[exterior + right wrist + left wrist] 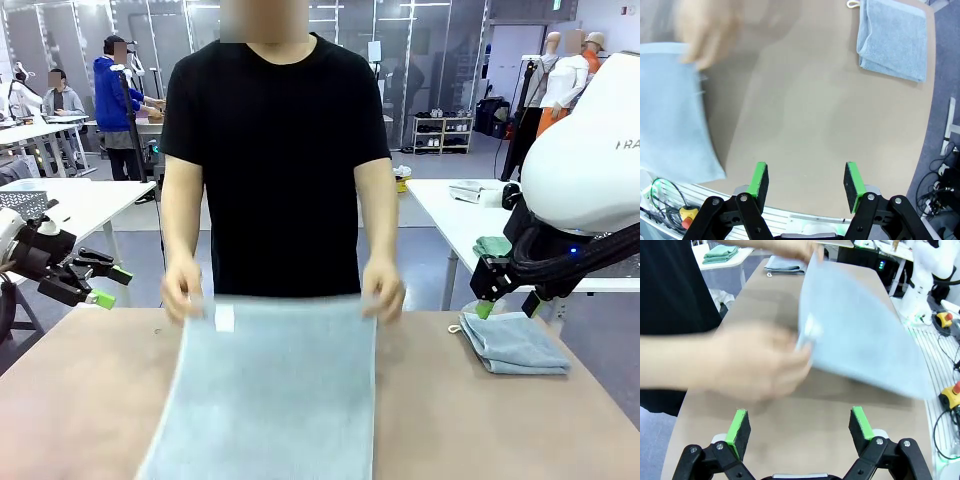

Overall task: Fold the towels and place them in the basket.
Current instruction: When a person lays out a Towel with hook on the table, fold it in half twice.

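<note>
A person at the far side holds a light blue-grey towel point(270, 390) by its two far corners, both hands point(185, 290) gripping it, so it hangs spread over the table's middle. That towel point(860, 335) is lifted at an angle in the left wrist view, and its edge point(675, 115) lies at the left in the right wrist view. A second towel point(515, 343) lies folded at the table's right point(895, 37). My left gripper point(103, 285) hovers open off the table's left edge. My right gripper point(508, 308) hangs open high above the table, nearer me than the folded towel. The basket stands on a white side table at the left.
Folded green cloths point(720, 253) lie on a white side table beyond the far right corner. The bare brown tabletop point(815, 110) stretches between the two towels. Cables and a red button point(954, 392) sit along the robot's side.
</note>
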Robot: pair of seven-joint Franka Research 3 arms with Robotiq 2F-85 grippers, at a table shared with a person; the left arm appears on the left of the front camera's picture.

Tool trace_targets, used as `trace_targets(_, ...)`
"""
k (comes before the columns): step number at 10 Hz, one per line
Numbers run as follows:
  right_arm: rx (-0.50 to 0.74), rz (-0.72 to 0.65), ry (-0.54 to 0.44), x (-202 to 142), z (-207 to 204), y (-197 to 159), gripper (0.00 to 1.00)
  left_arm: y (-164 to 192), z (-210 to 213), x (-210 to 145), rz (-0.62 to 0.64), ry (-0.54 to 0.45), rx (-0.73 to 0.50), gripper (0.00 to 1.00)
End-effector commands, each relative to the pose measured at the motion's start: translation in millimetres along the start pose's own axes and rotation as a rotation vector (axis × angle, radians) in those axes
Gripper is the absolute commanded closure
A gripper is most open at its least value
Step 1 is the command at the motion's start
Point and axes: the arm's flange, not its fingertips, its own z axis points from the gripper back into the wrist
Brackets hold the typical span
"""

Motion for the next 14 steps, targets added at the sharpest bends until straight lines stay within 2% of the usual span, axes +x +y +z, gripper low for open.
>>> trace_targets(1,0.006,-0.028,-0.002,-0.2,3.2,0.3,0.24,-0.5,1.1,1.6,-0.003,-0.002,0.002,0.0)
trace_targets(12,0.006,-0.028,-0.002,-0.2,3.2,0.3,0.24,-0.5,1.1,1.6,-0.003,-0.002,0.002,0.0)
trace_targets(14,0.003,0.023,0.006,-0.8,3.3,2.5,0.04,-1.2,1.9,0.6,-0.004,-0.01,-0.009,0.0)
